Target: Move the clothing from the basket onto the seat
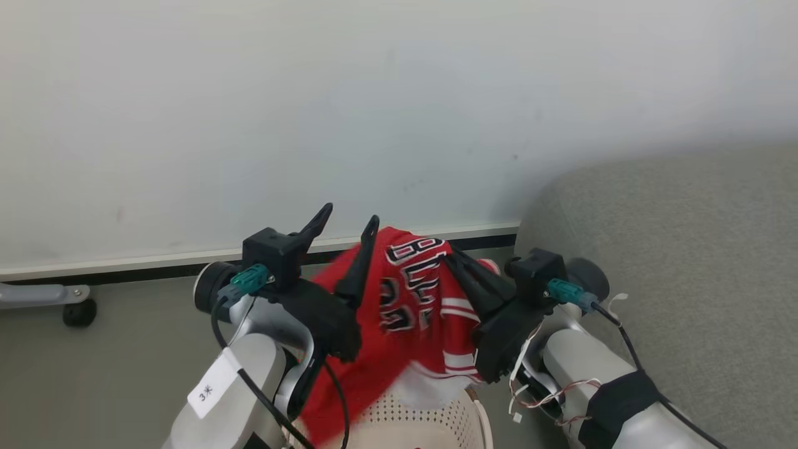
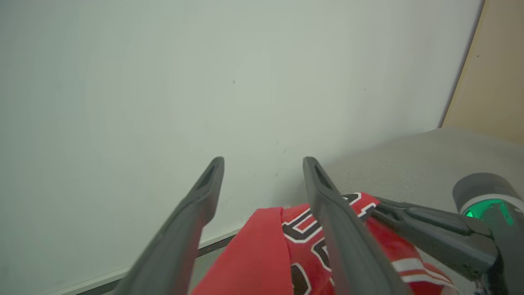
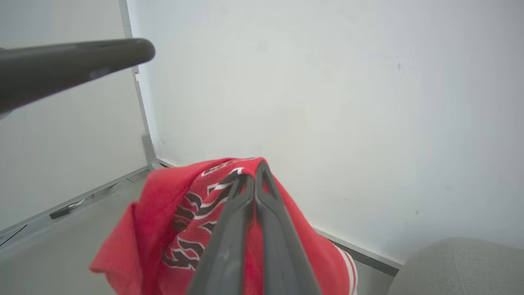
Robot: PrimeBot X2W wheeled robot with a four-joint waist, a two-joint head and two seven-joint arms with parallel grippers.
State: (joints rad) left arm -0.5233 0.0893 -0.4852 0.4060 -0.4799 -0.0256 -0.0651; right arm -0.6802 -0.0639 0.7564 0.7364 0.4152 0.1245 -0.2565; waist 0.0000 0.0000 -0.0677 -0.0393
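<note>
The basket [image 1: 430, 419] is sitting nearest, at the bottom edge of the head view, and the red clothing [image 1: 408, 312] is hanging above it with its lower folds reaching the rim. The right end effector [image 1: 450, 251] is pinching the clothing's top edge between fingers pressed together, while the left end effector [image 1: 350, 215] is standing spread beside the fabric, gripping nothing. The grey seat [image 1: 686, 249] is lying beyond on the right, not touching the clothing, with a pale wall [image 1: 312, 112] behind.
</note>
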